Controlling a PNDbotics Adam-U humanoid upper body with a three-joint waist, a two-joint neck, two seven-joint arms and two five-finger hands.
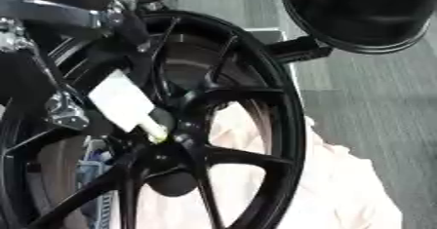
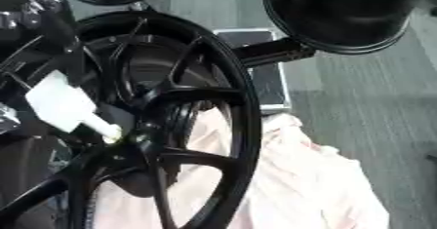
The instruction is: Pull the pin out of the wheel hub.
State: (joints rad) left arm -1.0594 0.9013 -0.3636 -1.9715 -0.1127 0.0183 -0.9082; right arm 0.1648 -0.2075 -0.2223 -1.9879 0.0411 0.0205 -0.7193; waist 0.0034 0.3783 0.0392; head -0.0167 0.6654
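Gripping white pin [image 1: 128, 104] at wheel hub [image 1: 175, 147]: left robot hand [image 1: 64, 108].

**Wheel up front, cloth behind it**

The wheel [image 1: 213, 125] fills the near left, its hub [image 1: 175, 147] low in the middle. The pin [image 1: 156, 129] sits at the hub, the hand [image 1: 124, 101] just above-left of it. The cloth [image 2: 316, 184] lies behind the spokes, spreading right. A second wheel [image 2: 350, 13] stands upper right, a case [image 2: 269, 84] below it.
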